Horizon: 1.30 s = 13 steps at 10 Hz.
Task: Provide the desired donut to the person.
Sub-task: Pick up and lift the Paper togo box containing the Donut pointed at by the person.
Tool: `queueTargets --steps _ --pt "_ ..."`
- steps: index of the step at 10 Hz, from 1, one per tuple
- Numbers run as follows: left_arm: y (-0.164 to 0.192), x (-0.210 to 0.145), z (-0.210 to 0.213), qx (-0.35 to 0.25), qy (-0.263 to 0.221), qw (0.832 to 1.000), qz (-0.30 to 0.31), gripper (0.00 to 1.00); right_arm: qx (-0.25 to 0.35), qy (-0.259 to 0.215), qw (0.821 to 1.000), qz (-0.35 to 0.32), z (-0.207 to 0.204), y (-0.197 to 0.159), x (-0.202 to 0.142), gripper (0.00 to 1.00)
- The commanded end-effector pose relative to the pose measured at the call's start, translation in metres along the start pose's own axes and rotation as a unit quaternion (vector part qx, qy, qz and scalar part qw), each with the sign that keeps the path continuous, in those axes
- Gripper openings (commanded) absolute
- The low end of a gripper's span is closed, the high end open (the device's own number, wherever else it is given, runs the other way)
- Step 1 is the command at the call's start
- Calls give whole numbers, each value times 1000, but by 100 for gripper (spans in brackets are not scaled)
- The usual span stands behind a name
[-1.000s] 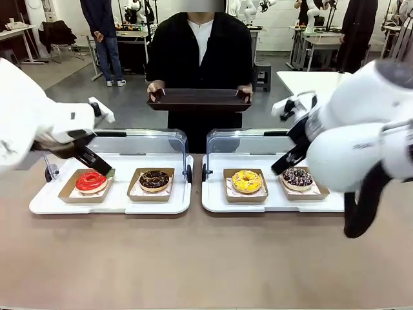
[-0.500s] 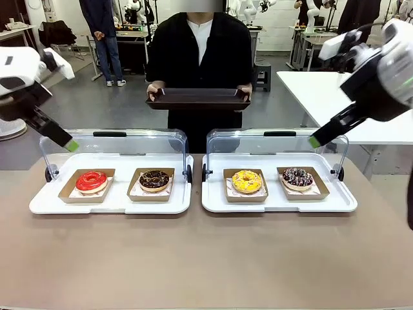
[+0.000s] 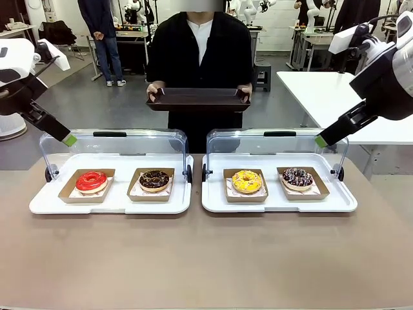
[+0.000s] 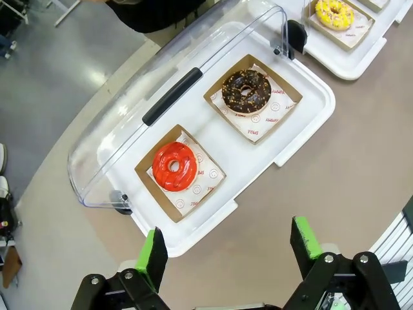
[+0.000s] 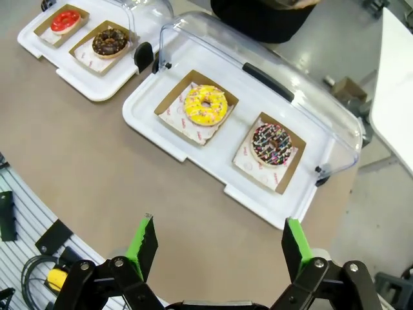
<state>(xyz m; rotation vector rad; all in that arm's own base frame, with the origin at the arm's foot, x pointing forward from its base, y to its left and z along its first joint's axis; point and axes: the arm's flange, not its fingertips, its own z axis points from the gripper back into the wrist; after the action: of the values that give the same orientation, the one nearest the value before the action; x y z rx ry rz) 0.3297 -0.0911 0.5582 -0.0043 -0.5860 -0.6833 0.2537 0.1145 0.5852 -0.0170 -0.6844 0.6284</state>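
Right gripper (image 5: 219, 225) agape; yellow donut (image 5: 206, 104) flat, hole-up

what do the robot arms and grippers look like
The left arm and right arm have smooth, rounded white shells. The left gripper and right gripper are black, built of angular links with visible bolts. Each ends in two slim fingers tipped with bright green pads.
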Motion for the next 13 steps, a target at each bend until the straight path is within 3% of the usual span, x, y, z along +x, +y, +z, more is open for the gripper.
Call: queueTargets --steps 1,2,3,4,7,10,13 --pt "1 -1 -1 -6 1 1000 -3 100 2 -3 1000 2 -4 -2 2 100" --pt "1 -1 -1 -6 1 1000 -3 100 0 0 1000 0 0 0 0 100" --pt "0 0 -1 0 1 1000 0 100 105 -7 993 45 5 -21 8 100" --pt "21 5 7 -15 -29 999 -12 100 130 -29 989 64 14 -39 14 100" --pt "75 9 25 -118 -70 989 -54 100 257 -106 958 69 32 -109 15 100" --pt "121 -3 38 -235 -112 958 -118 100 364 -172 909 112 31 -163 -4 100" --pt "155 -23 40 -301 -149 931 -142 100 404 -157 891 134 24 -191 -22 100"
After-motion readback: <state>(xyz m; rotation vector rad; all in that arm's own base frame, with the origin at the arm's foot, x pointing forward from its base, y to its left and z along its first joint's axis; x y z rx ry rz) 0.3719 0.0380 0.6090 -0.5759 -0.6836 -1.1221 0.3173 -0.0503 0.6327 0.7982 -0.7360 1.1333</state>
